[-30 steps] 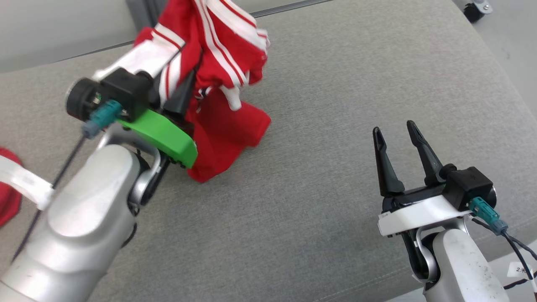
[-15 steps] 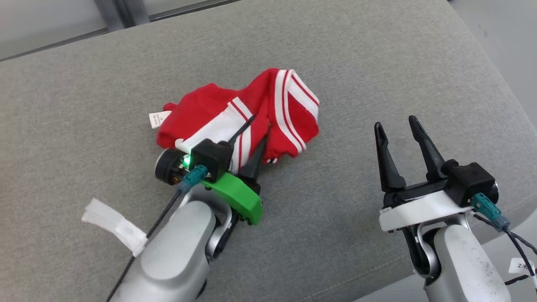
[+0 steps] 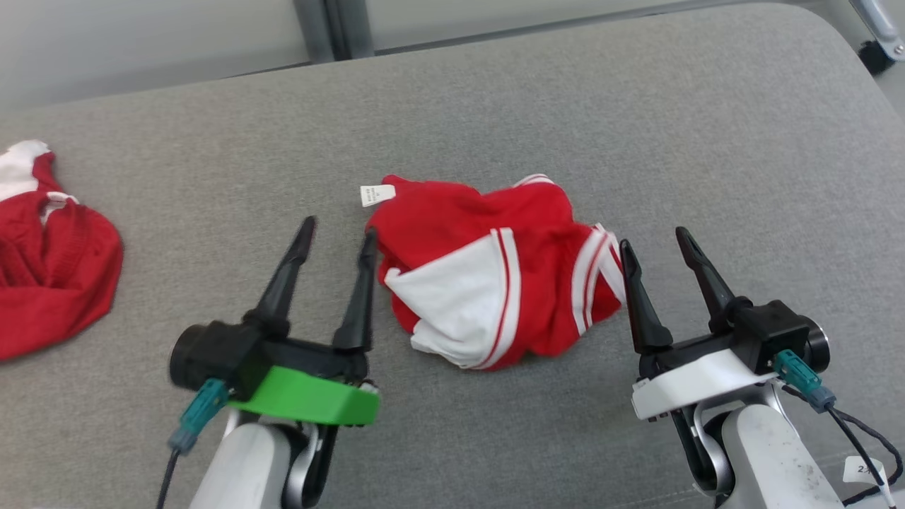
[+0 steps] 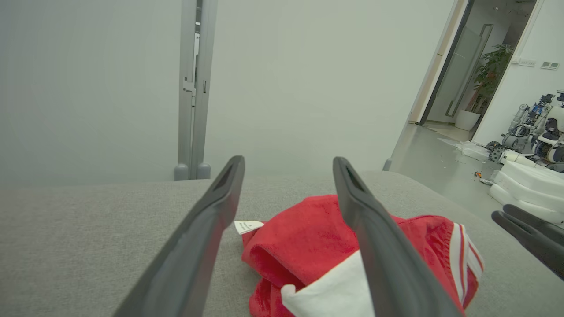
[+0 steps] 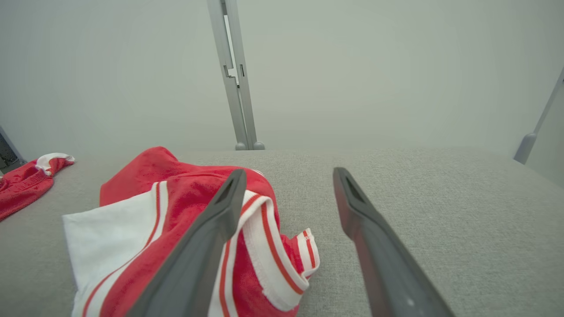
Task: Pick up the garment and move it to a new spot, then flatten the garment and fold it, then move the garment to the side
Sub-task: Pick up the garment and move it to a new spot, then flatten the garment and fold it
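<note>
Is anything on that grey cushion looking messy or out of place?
Yes. The red-and-white garment lies crumpled in a heap between the left gripper and right gripper, its label poking out. A second red garment sits bunched far left on the cushion.

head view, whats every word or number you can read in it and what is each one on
"2", then a mark too blurred to read: white tag at the lower right corner.
Care label on the red and white garment: printed lines, too small to read.
No other writing can be read there.
</note>
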Controlling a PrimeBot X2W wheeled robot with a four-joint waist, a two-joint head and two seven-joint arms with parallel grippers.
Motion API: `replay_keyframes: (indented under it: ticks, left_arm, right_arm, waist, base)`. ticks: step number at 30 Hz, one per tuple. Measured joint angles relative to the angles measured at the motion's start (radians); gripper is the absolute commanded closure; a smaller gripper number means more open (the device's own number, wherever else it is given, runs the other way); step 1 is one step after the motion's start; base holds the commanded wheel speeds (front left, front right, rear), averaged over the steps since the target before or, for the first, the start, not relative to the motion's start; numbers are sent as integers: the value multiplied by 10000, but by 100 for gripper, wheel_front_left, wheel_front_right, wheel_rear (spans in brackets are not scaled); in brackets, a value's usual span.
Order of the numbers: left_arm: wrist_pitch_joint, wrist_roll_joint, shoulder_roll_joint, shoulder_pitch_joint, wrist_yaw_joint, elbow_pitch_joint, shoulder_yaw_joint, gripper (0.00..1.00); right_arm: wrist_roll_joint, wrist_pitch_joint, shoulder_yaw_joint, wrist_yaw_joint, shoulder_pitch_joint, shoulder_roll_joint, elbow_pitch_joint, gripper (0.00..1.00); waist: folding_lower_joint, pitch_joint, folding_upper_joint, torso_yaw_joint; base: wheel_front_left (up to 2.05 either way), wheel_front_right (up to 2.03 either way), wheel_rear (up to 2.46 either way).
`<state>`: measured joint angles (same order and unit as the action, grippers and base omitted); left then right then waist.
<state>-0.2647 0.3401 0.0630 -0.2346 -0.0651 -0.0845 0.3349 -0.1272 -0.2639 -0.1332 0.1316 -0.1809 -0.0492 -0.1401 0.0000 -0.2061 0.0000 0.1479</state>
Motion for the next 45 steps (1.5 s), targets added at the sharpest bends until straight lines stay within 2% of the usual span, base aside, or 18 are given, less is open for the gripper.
replay_keyframes:
  ticks: [5,11,14,25,45]
  left_arm:
    - [0,-798,-36,1383,-58,999,-1396,0]
    - [0,-1505,-105,2715,-186,1776,-2150,0]
    - [0,-1574,-115,3240,-44,2011,-2330,0]
    - [0,-1827,-123,4086,472,1735,-2554,0]
    - [0,-1933,-127,4162,562,1494,-2372,0]
  right_arm:
    - [69,-2,-61,0,287,0,-54,0]
    - [245,-2,38,0,857,0,-71,0]
    - [353,-2,132,0,1160,-4,-61,0]
    - [531,-2,4,0,1644,-2,-109,0]
    - [535,-2,-176,0,1725,-2,-161,0]
  waist:
    - [0,575,0,-487]
    - [0,1194,0,-855]
    - [0,1444,0,-988]
    - [0,1972,0,-1134]
    - [0,2145,0,-1100]
  base:
    - [0,0,0]
    - [0,0,0]
    - [0,0,0]
    - [0,0,0]
    - [0,0,0]
